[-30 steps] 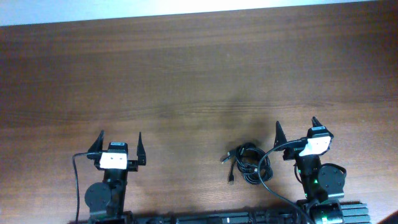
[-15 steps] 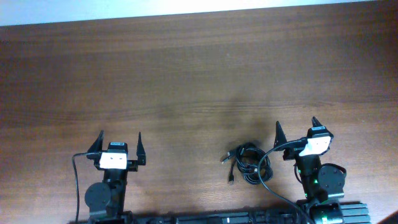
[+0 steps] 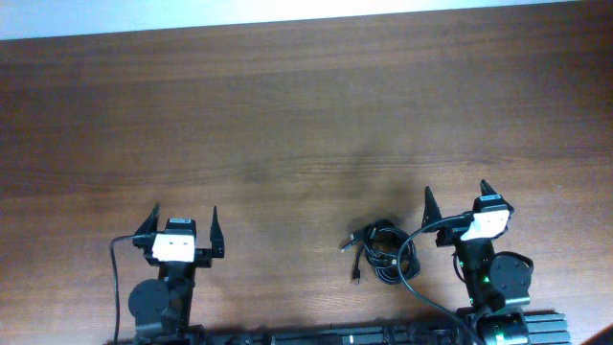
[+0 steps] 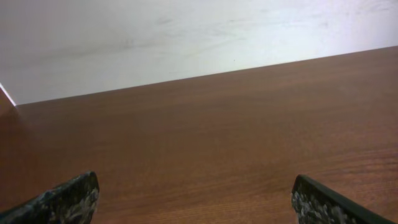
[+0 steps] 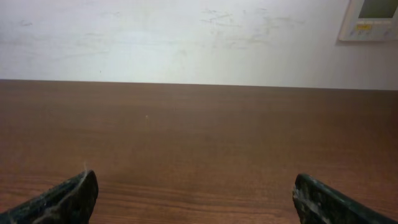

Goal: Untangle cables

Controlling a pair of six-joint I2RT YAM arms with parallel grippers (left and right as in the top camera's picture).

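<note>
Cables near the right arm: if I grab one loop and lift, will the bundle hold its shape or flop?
Probably floppy: the cables are thin cords lying in loose, uneven loops, so a lifted strand should sag and drag the rest. Likely light, given how thin they are. The free plug ends may swing or snag.

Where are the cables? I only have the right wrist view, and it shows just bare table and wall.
Observer: In the overhead view, the cables lie in one looped bundle on the table. They sit between the left gripper and the right gripper, much nearer the right one.
Operator: Is the right gripper touching them?
Observer: No. It is open and empty, and the bundle sits apart from it, to its left and behind its fingertips. That is why your camera misses it.
</note>
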